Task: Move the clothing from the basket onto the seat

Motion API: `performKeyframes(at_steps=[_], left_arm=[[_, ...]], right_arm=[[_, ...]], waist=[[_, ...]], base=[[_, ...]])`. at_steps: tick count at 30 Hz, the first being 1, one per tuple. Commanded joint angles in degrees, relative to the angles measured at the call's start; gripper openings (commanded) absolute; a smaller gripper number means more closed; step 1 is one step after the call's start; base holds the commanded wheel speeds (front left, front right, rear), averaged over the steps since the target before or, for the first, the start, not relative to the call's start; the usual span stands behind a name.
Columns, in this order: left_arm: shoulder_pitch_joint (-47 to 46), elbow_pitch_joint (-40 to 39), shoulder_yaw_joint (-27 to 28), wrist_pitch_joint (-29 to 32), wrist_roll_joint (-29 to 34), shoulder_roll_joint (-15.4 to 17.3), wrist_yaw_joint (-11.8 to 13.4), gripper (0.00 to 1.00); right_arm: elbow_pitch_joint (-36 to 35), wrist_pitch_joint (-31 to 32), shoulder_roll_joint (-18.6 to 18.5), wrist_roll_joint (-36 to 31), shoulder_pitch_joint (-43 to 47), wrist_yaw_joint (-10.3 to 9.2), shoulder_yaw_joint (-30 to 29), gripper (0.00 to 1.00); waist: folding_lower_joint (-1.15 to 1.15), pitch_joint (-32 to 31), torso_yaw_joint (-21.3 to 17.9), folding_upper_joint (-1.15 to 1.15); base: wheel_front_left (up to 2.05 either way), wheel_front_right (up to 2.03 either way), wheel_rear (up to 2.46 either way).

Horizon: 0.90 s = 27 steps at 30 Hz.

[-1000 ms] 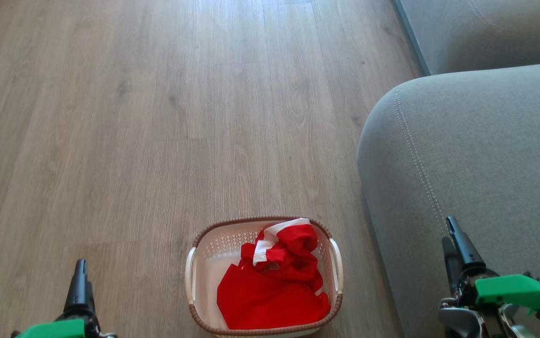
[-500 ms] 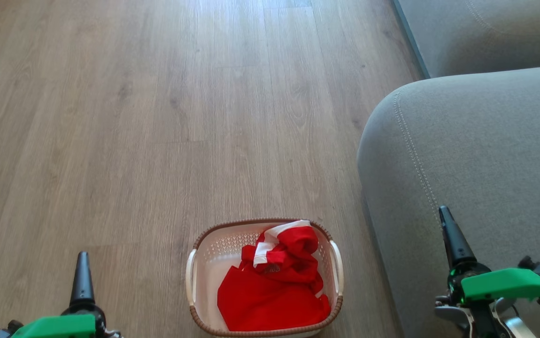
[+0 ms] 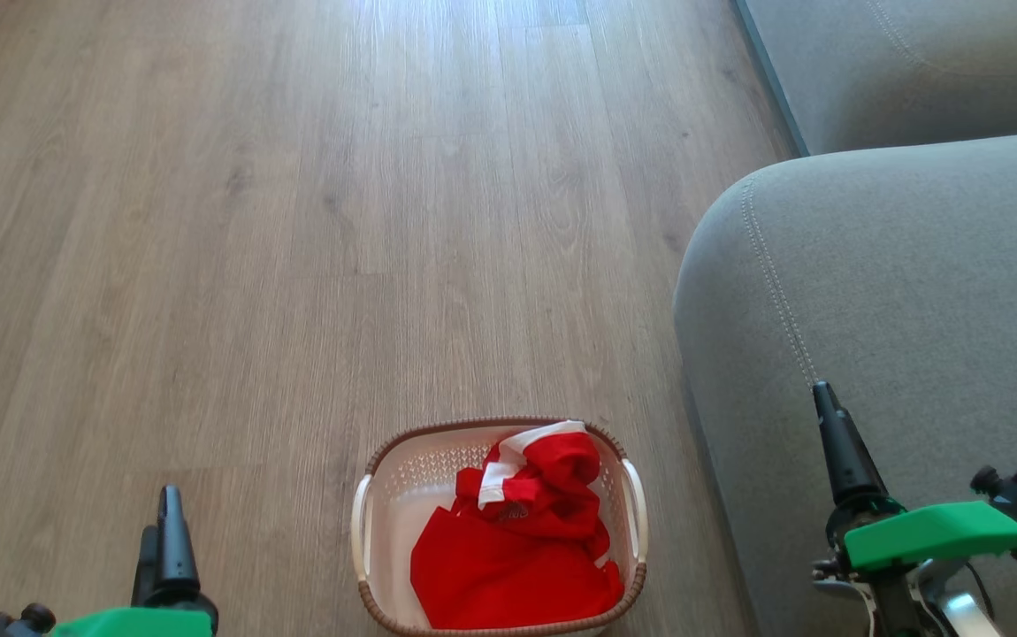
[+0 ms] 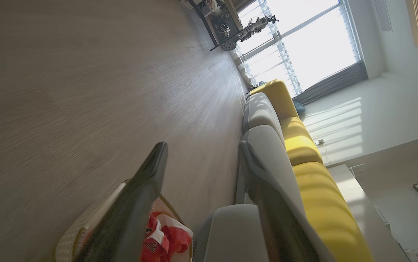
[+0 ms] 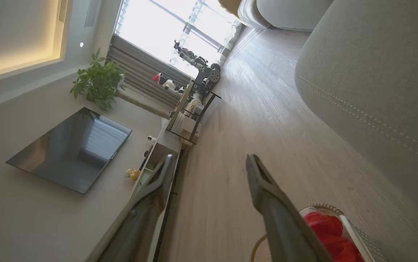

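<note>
Clothing [image 3: 508, 566] lies heaped in the basket [image 3: 411, 473] on the floor [image 3: 296, 265], low between my left jaws and right jaws, bunched toward its right wall, long axis running away from me. Both stand spread wide, empty; the right jaws, above the seat [image 3: 898, 283], seem to me better placed.

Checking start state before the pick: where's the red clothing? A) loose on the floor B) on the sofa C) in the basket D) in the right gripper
C: the clothing lies bunched inside the basket, below its rim.
</note>
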Motion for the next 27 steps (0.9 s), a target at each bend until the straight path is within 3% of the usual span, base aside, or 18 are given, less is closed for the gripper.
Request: performKeyframes(at_steps=[1,15,27], left_arm=[[-0.7,-2.1,0.3,-0.8,2.9,0.7,0.2,1.00],[1.1,-2.5,-0.6,-3.2,18.3,0.8,0.5,1.00],[2.5,-2.0,-0.8,-5.0,27.5,0.8,0.7,1.00]], right_arm=[[-1.6,-0.6,0.2,-3.1,-1.5,0.00,-0.4,1.00],[-0.6,-0.8,2.0,-16.7,-1.1,-0.01,-1.2,1.00],[0.7,-1.0,3.4,-26.7,-0.8,-0.01,-2.0,1.00]], waist=[[0.00,-0.1,0.0,0.00],[0.00,-0.5,0.0,0.00],[0.00,-0.9,0.1,0.00]], base=[[0.00,0.00,0.00],[0.00,0.00,0.00],[0.00,0.00,0.00]])
